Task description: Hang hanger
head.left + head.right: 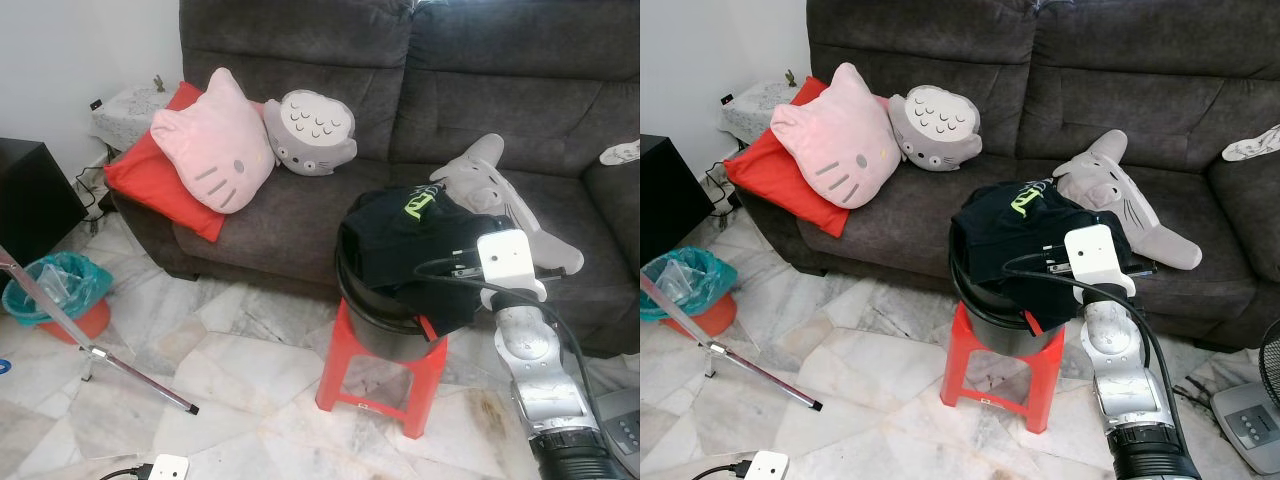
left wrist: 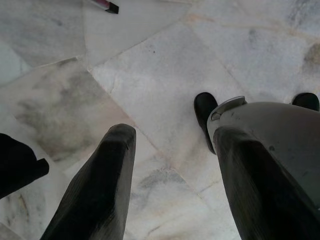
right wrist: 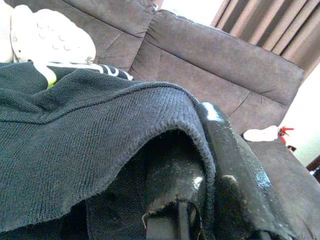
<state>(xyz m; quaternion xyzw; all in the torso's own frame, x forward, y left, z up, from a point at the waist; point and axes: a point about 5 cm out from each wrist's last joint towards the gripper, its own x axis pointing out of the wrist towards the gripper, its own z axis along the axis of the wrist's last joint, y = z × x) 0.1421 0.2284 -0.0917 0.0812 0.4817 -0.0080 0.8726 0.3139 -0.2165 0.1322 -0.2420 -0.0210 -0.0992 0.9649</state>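
Marble floor is what the left gripper [image 2: 170,195] looks down on, hanging idle on the left with its fingers spread and nothing between them. Over to the right, the black garment [image 1: 420,240] is heaped in a black bucket [image 1: 375,310] on a red stool [image 1: 385,375], just in front of the grey sofa [image 1: 400,110]. The right gripper [image 3: 210,165] is pushed into that heap; the knit fabric drapes over one of its fingers, so I can't tell if it's clamped on anything. No hanger is visible, maybe it's buried in the cloth. Looks like the fetching step to me. Next move probably needs a firm hold and a lift clear of the bucket
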